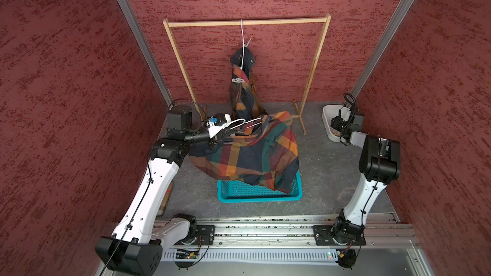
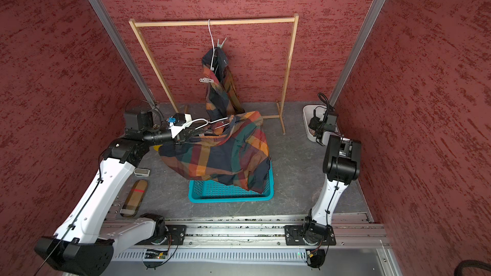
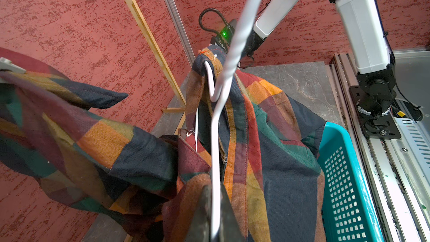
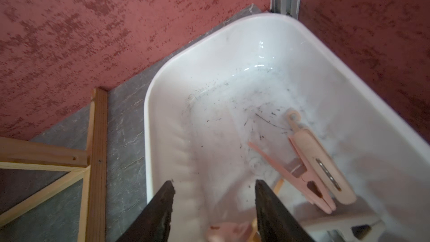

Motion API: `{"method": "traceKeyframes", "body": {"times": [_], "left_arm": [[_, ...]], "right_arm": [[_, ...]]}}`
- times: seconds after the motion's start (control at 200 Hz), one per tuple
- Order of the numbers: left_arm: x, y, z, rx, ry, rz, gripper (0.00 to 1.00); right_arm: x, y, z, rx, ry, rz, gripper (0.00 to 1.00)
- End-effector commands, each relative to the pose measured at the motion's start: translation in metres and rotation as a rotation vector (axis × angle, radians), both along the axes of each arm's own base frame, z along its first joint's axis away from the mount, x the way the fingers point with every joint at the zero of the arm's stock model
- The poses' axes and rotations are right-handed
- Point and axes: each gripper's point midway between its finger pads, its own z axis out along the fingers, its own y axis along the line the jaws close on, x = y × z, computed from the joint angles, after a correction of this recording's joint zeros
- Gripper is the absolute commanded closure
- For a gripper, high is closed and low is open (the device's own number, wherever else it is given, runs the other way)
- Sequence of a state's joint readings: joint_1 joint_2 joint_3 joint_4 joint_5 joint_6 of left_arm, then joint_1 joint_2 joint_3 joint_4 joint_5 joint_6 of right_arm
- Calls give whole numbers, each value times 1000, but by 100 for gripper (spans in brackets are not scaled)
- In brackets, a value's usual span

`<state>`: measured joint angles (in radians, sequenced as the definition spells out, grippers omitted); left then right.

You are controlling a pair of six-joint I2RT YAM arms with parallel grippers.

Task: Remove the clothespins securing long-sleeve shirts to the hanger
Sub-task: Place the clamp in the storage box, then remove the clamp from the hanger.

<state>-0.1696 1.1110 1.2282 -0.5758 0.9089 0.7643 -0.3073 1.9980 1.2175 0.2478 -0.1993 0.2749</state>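
My left gripper (image 3: 215, 187) is shut on the white wire hanger (image 3: 216, 136). It holds the hanger level above the basket in both top views, gripper (image 1: 225, 132), hanger (image 2: 204, 122). A plaid long-sleeve shirt (image 1: 255, 155) (image 3: 279, 159) droops from it. The other long-sleeve shirt (image 1: 243, 96) hangs on the rack, with a whitish clothespin (image 1: 237, 80) (image 2: 206, 80) on its side and another clothespin (image 1: 248, 43) at its top. My right gripper (image 4: 214, 186) is open over the white bin (image 4: 149, 103). A pink clothespin (image 4: 311, 166) lies in the bin. A blurred pink clothespin (image 4: 225, 229) shows below the jaws.
A teal basket (image 1: 260, 192) sits on the grey floor under the held shirt. The wooden rack (image 1: 247, 23) stands against the back wall. The white bin (image 1: 328, 118) is in the back right corner. A small pale item (image 2: 141, 172) and a flat plaid piece (image 2: 134, 197) lie by my left arm.
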Motion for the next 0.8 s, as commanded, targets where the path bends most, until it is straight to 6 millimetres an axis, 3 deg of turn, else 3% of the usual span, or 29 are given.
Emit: {"method": "traceKeyframes", "body": {"times": [0.0,0.075,0.195,0.381,0.436,0.541,0.636,0.791], "left_arm": [[0,-2,0,4,-8,-9,100],[0,-1,-1,6,-11,-6,100],[1,-1,-1,7,-8,-9,100],[2,-2,-4,4,6,-15,100],[2,-2,-4,1,8,-18,100],[2,-1,-3,-3,9,-17,100],[2,0,-1,-7,3,-17,100],[3,1,-2,-6,10,-16,100]], "right_arm": [[-3,6,75,-23,-218,26,41],[-18,33,107,5,-335,131,42],[-60,97,148,28,-528,380,43],[-138,194,189,-17,-725,736,42],[-154,218,194,-62,-734,811,42],[-183,256,209,-146,-777,918,41],[-204,276,226,-177,-831,984,40],[-222,314,238,-256,-833,1110,37]]}}
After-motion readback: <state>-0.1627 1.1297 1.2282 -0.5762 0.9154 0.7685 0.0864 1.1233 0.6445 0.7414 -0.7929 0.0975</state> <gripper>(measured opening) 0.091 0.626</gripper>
